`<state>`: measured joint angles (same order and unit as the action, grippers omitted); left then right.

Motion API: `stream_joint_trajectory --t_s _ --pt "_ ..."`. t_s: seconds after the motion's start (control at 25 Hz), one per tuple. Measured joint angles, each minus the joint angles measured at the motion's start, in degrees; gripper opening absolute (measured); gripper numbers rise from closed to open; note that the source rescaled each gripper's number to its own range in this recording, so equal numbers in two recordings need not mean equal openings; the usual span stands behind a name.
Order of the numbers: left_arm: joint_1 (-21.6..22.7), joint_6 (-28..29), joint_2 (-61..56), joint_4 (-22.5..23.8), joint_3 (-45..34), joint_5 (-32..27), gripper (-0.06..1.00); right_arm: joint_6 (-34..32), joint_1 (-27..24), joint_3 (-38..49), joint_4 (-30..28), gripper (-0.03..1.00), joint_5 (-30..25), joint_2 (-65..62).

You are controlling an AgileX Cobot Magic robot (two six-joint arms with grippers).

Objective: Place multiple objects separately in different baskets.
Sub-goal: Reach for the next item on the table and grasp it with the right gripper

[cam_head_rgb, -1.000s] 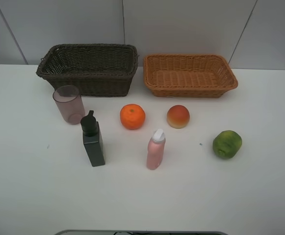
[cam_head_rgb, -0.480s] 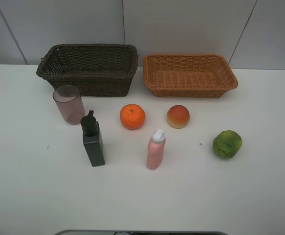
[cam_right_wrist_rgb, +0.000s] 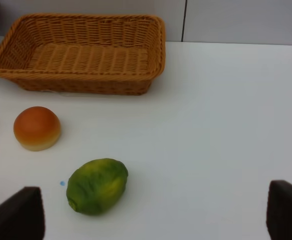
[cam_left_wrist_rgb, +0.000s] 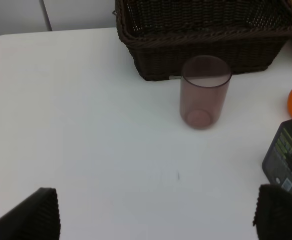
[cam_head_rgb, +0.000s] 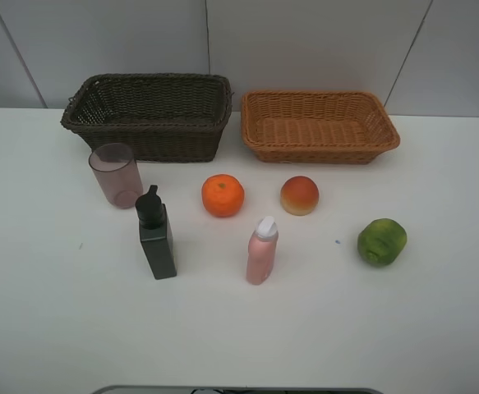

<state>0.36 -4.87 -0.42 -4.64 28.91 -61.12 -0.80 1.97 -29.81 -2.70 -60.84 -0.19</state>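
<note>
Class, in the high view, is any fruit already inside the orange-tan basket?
No, the orange-tan basket is empty; the tangerine, peach and green fruit sit on the table.

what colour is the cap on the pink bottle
White, a rounded cap on the pink bottle. It shows only in the exterior high view.

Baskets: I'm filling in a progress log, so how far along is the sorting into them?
Done: nothing yet; the dark basket and the orange basket both look empty. In hand: nothing; both arms' jaws stand open and hold nothing. Left: all six items, the cup, pump bottle, tangerine, peach, pink bottle and green fruit, sit on the table.
</note>
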Motion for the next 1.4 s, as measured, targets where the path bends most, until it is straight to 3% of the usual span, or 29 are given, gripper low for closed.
stream_joint_trajectory --t_s 0.6,0.96,1.12,1.4 --pt "0.0 0.0 0.0 0.0 0.0 0.0 1.0 0.0 0.0 0.0 0.0 0.89 0.0 3.2" --pt "0.0 0.0 0.0 0.0 0.0 0.0 1.0 2.0 0.5 -10.1 0.9 0.89 6.5 37.2" --pt "0.0 0.0 0.0 0.0 0.0 0.0 1.0 2.4 6.3 -14.7 -1.8 0.9 7.7 49.8" --pt "0.0 0.0 0.0 0.0 0.0 0.0 1.0 -10.0 8.3 -15.5 -5.8 0.98 11.5 66.4"
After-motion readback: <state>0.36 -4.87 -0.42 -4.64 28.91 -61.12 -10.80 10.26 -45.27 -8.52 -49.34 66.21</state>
